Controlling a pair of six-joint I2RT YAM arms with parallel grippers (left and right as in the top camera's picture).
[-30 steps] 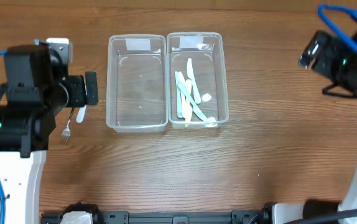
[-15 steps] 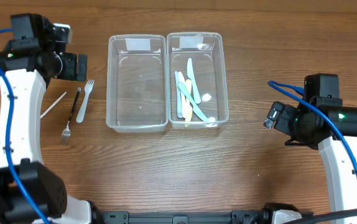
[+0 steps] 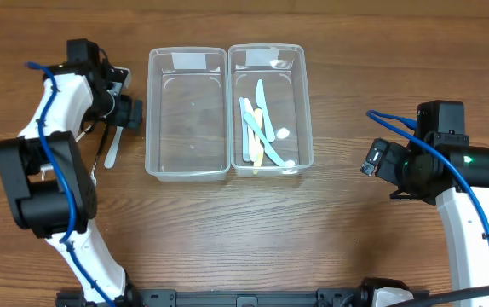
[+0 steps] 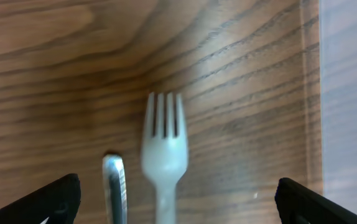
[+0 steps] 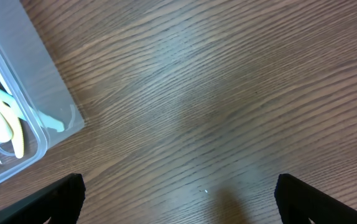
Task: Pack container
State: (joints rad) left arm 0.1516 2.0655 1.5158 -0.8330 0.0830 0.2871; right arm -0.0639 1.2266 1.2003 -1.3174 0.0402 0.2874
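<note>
Two clear plastic containers stand side by side: the left one is empty, the right one holds several pastel utensils. A white plastic fork lies on the table left of the containers, also in the overhead view. A metal fork lies beside it. My left gripper is open just above the white fork, which lies between its fingertips. My right gripper is open and empty over bare table, right of the containers.
The left container's wall shows at the right edge of the left wrist view. A corner of the right container shows in the right wrist view. A thin white stick lay left of the forks; the arm now hides part of it.
My left arm has swung down from the far left corner over the forks. The right arm has not moved in the last half second, after dropping from the top right.
</note>
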